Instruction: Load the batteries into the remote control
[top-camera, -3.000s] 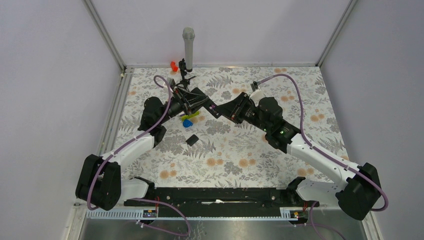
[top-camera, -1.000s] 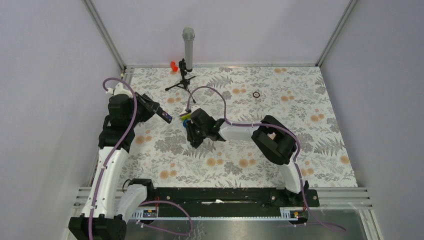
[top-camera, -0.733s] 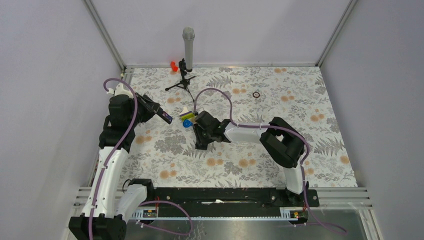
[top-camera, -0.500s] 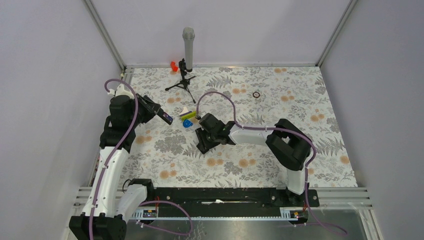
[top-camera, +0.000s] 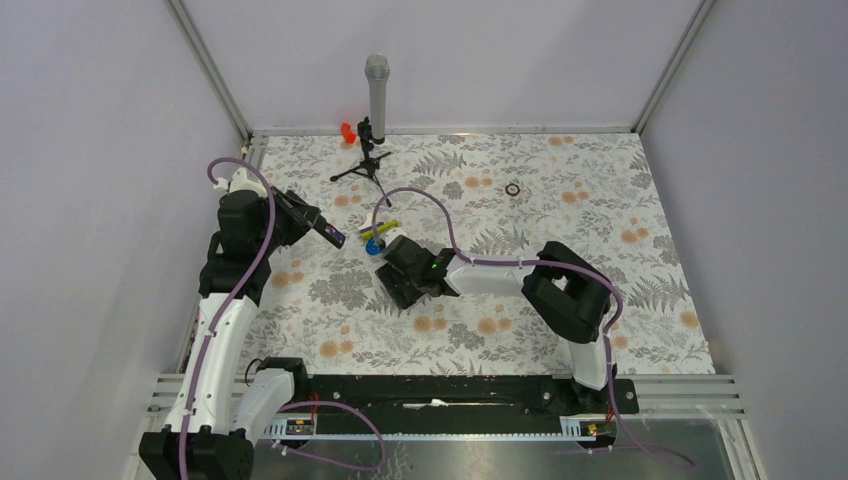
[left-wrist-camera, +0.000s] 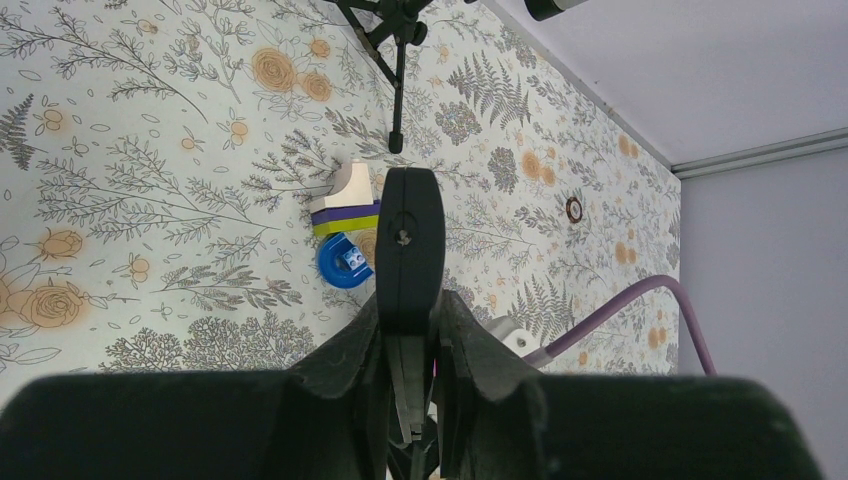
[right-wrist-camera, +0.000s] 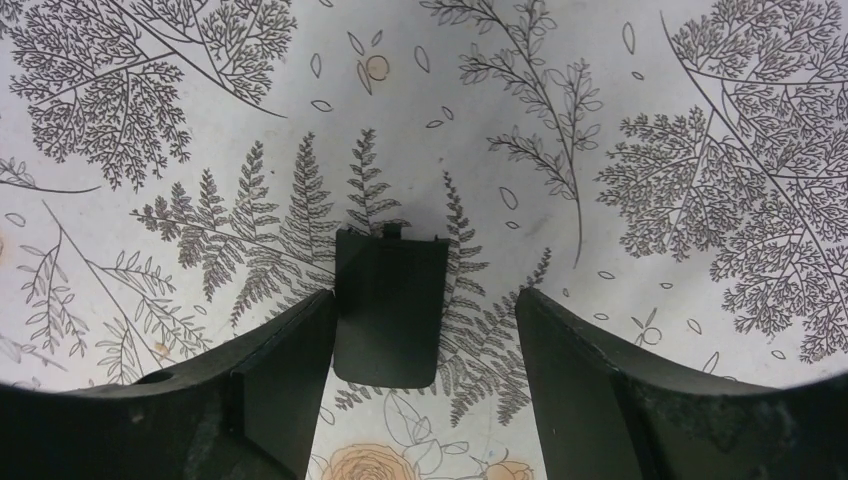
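- Far left in the top view, the left arm stands tall over the left edge of the floral mat (top-camera: 620, 230), its wrist turned towards the middle of the table.
- The left gripper (top-camera: 308, 217) is closed on the remote control (top-camera: 328, 231), a slim black bar held in the air above the mat and pointing right and slightly towards the near edge.
- In the left wrist view, the two fingers (left-wrist-camera: 345, 352) press on either side of the remote control (left-wrist-camera: 409, 245), which sticks out beyond them. It is seen edge-on, so its compartment does not show.
- Just right of the remote's tip, a small cluster lies on the mat: a white, green and purple block (left-wrist-camera: 344, 206) with a blue round piece (left-wrist-camera: 343, 263) touching its near side.
- Behind the cluster, at the far edge, a grey microphone (top-camera: 376, 88) stands upright on a black tripod, with a small red object (top-camera: 348, 130) beside it.
- Near the centre, the right gripper (top-camera: 400, 287) is low over the mat, just in front of the cluster.
- In the right wrist view, the right gripper (right-wrist-camera: 425, 310) has its fingers (right-wrist-camera: 275, 375) spread wide. A small flat black piece (right-wrist-camera: 388, 305) lies on the mat between them, close against the left-hand finger and clear of the other.
- Further right, towards the back, a small dark ring (top-camera: 512, 189) lies alone on the mat.
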